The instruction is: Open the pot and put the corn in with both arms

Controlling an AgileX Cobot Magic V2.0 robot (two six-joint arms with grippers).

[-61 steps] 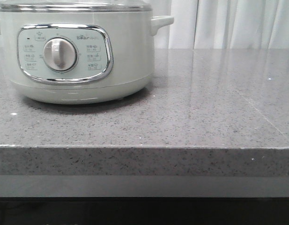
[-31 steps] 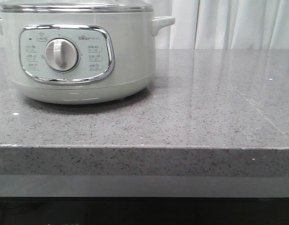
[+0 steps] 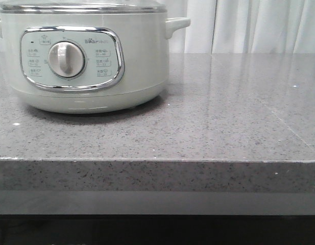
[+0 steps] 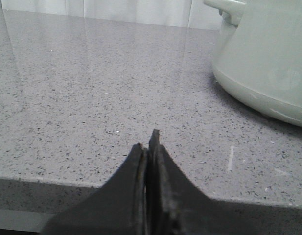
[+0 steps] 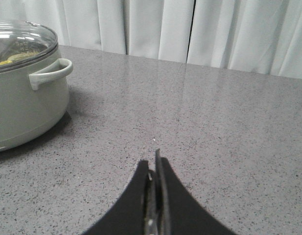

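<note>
Right wrist view shows the right gripper (image 5: 154,169) pressed closed and empty at bottom centre, the pot (image 5: 23,93) at far left with its lid (image 5: 21,41) on and something yellow, possibly the corn, under the glass. Left gripper (image 4: 150,147) is likewise closed and empty, pot at upper right. Risk: closed jaws cannot grasp the lid and may knock or shove it.

One pot (image 3: 91,56) with one lid (image 5: 21,41) sits on one countertop (image 3: 223,117). Two grippers, left (image 4: 150,144) and right (image 5: 153,164), appear.
</note>
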